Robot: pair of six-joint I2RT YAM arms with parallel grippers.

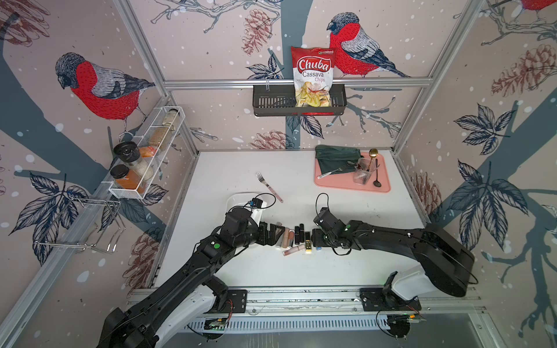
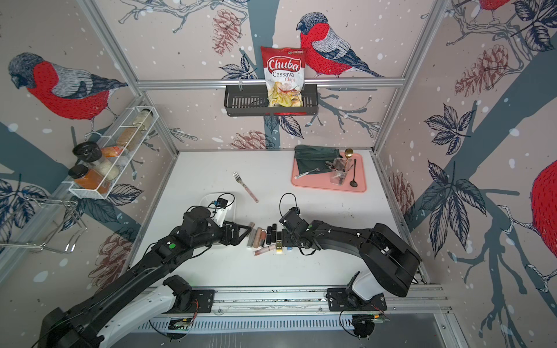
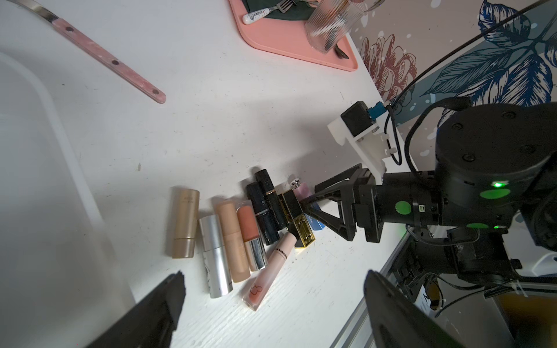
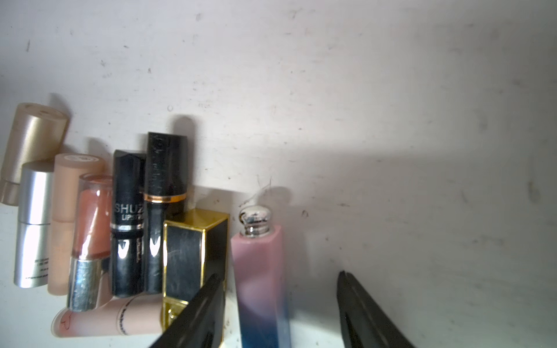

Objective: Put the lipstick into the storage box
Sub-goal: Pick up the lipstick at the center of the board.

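While both arms reached low over the white table (image 1: 316, 271), a row of lipsticks (image 1: 294, 236) lay side by side between them, all outside the storage box (image 1: 238, 199). The storage box stood beyond the left arm and was partly hidden by it, near the row but apart from it; its inside could not be seen in full. The right gripper (image 4: 279, 274) stood released, its jaws straddling the pink-and-blue lipstick (image 4: 259, 271) at the row's right end. One finger (image 4: 199, 310) crossed in front of the neighbouring gold-and-black lipstick (image 4: 184, 256); the other stood clear of the tube, with bare table between. The left gripper (image 1: 272, 234) was spread wide at the row's left end, holding nothing. A fork (image 1: 269, 186) lay beyond the row. A pink tray (image 1: 352, 180) sat at the far right corner.
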